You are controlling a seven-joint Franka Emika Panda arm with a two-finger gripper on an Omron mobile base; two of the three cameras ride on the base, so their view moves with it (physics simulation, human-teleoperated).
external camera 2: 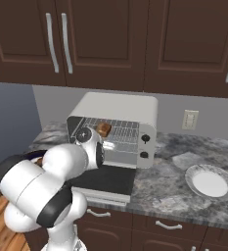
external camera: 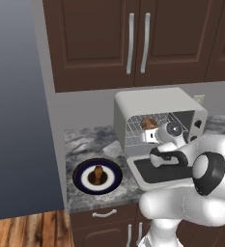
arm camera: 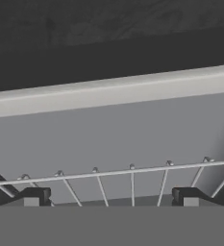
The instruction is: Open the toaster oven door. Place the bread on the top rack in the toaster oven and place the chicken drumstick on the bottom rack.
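While the toaster oven door (external camera: 164, 171) lies dropped flat on the counter (external camera: 85, 140), the left base view shows one light grey toaster oven (external camera: 152, 118) with one tan bread (external camera: 149, 122) on its top rack (external camera: 135, 128), and one dark chicken drumstick (external camera: 99, 173) on a blue-rimmed plate (external camera: 97, 176). From the right base view, one empty white plate (external camera 2: 210, 182) sits well apart on the counter. Through the hand view, the claw (arm camera: 111, 197) stands wide apart, holding nothing, over a wire rack (arm camera: 113, 174).

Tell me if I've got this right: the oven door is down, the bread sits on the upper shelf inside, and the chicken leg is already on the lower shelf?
Not quite. The chicken leg is not on the lower shelf; it lies on the dark plate on the counter, left of the oven, as the left base view shows. The rest holds: the door is down and the bread sits on the upper shelf.
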